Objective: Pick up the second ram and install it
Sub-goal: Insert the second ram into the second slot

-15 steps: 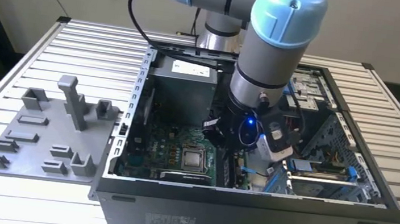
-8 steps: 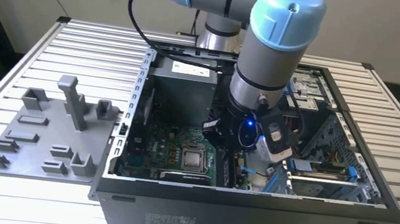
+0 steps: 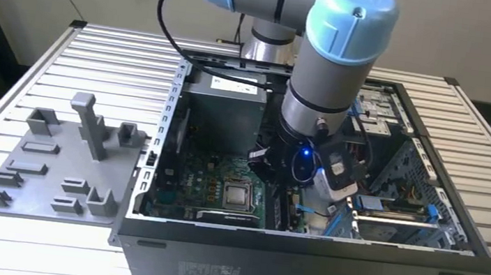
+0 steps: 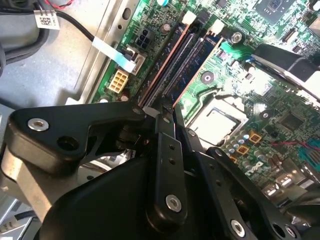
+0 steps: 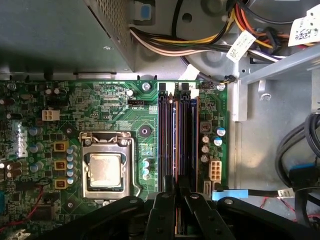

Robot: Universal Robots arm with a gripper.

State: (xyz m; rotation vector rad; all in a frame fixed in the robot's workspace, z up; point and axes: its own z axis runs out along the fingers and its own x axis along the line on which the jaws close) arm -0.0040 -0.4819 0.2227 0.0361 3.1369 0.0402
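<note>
The second ram [image 5: 175,145] stands on edge in a motherboard slot, its thin copper-coloured top edge running away from the fingers. My gripper [image 5: 176,192] sits about midway along it, the black fingers [image 5: 166,200] pressed close on both sides of the stick. In the second wrist view the same ram [image 4: 196,70] runs up from the gripper [image 4: 170,112], on the side nearer the CPU socket. Another stick [image 5: 196,140] sits in a slot two rows further from the socket. In the exterior view the arm [image 3: 327,84] reaches down into the open computer case [image 3: 306,257].
The CPU socket [image 5: 105,170] lies close beside the slots. A power supply [image 3: 222,99] and bundled cables [image 5: 200,45] fill the case's far end. A white connector [image 5: 216,170] and a blue-tagged cable [image 5: 230,194] flank the slots. A grey fixture tray [image 3: 55,163] sits outside the case.
</note>
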